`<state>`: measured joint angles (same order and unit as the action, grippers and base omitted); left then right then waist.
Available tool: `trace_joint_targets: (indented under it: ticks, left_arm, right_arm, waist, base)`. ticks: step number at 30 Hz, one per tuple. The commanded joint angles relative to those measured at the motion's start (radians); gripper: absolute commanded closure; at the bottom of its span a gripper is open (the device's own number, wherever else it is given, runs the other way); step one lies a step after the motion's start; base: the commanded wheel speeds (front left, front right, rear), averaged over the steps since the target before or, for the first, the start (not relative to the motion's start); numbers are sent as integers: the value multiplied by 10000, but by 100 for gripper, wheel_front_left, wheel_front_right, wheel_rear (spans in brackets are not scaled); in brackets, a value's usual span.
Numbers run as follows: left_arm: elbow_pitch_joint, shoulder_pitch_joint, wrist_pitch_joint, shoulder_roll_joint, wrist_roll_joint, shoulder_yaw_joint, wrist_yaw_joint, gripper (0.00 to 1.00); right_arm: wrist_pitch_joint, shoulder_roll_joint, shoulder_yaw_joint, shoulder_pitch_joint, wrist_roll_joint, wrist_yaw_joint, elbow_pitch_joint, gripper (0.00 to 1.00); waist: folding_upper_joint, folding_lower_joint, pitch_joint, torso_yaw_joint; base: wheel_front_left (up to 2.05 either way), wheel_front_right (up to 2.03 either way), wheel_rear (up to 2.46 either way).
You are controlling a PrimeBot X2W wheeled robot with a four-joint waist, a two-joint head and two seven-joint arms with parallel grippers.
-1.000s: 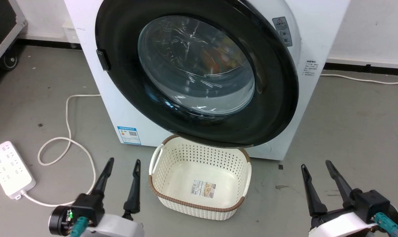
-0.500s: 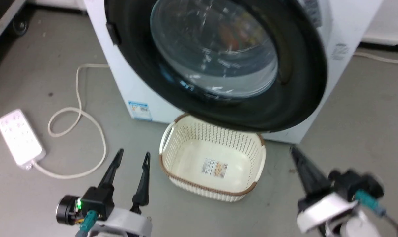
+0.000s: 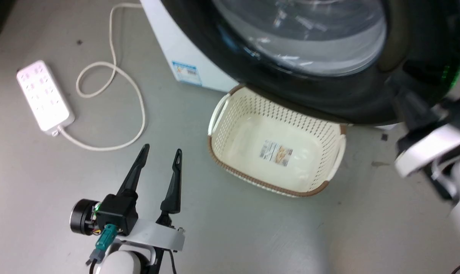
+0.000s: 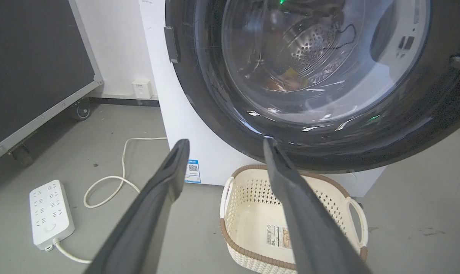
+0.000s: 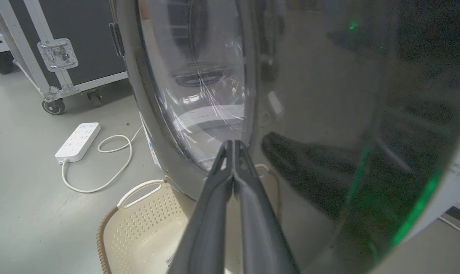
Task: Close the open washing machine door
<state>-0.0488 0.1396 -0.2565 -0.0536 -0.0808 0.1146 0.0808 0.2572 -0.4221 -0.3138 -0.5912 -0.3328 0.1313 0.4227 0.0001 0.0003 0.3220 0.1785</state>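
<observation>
The washing machine door (image 3: 329, 95), a wide black rim around a bulging glass window (image 3: 302, 34), stands swung open from the white machine (image 3: 165, 34) across the top of the head view. My right gripper (image 3: 405, 99) is blurred there, against the door's lower right rim. In the right wrist view its fingers (image 5: 233, 144) are pressed together with nothing between them, their tips close to the door's face (image 5: 329, 114) beside the glass (image 5: 199, 87). My left gripper (image 3: 162, 149) hangs open over the floor, left of the door (image 4: 329, 152); its tips (image 4: 225, 141) are spread.
A cream perforated basket (image 3: 275, 114) sits on the floor under the door's lower edge. A white power strip (image 3: 43, 97) and its looped cable (image 3: 138, 102) lie on the grey floor to the left. A black wheeled case (image 4: 32, 68) stands further left.
The head camera has tilted down and moved closer. My right arm has moved over to the door's lower right rim and its fingers have gone from open to shut. My left gripper stays open.
</observation>
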Motion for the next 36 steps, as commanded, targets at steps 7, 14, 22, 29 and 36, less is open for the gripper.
trace_joint_targets:
  ticks: [7, 14, 22, 29, 36]
  left_arm:
    - [110, 350, -53, 27, -37, 251, -187, 0]
    - [194, 509, -53, 31, -207, 391, -326, 0]
    - [135, 676, -53, 32, -290, 594, -420, 0]
    - [49, 692, -53, 33, -347, 595, -516, 0]
    - [-163, 430, -53, 33, -360, 340, -442, 0]
  right_arm:
    - [31, -646, 201, -2041, -743, -6, 1716, 100]
    - [-2, -794, 525, -3194, -902, -6, 2856, 100]
    - [-23, -677, 1011, -4340, -1080, -6, 4154, 100]
    - [31, -464, 1012, -4331, -1062, -6, 4543, 100]
    - [42, -136, 1191, -2893, -804, -6, 3576, 0]
  waist:
    - [-1, -3, 778, 431]
    - [-1, -3, 1052, 514]
    - [-1, -3, 1282, 527]
    - [-1, -3, 917, 418]
    - [-1, -3, -262, 94]
  base:
    - [0, 0, 0]
    - [0, 0, 0]
    - [0, 0, 0]
    - [0, 0, 0]
    - [0, 0, 0]
